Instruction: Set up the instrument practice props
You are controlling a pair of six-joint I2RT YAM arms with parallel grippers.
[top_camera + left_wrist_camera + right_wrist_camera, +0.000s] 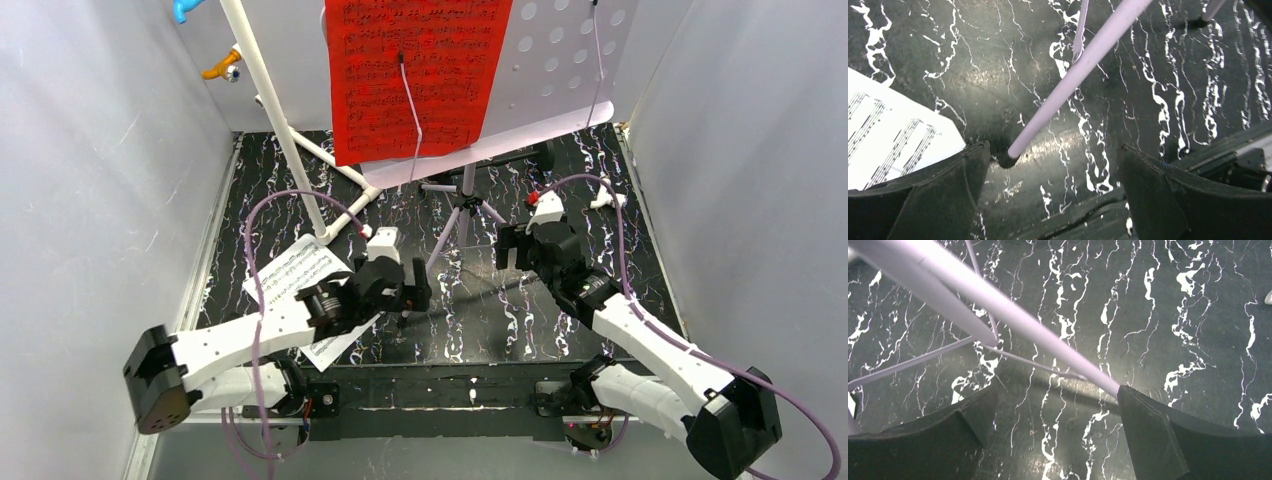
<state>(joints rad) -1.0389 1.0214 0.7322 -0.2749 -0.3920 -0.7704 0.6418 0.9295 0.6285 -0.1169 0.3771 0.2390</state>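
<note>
Lilac music stand (560, 70) stands upright at rear centre, red music sheet (415, 75) on its desk: done. White music sheet (290, 275) lies flat under the left arm: outstanding. Left gripper (1054, 150) and right gripper (1055, 395) gape empty beside the tripod legs (1073, 80).

One lilac music stand (565, 60), one red sheet (415, 70), one white sheet (295, 270).

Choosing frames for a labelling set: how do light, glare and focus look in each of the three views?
Top external: even light, sharp, but the red music sheet is cut by the upper edge. Left wrist: sheen on the black tabletop; the white music sheet is bright yet readable. Right wrist: the lilac stand leg near the lens is blurred and washed out.
</note>
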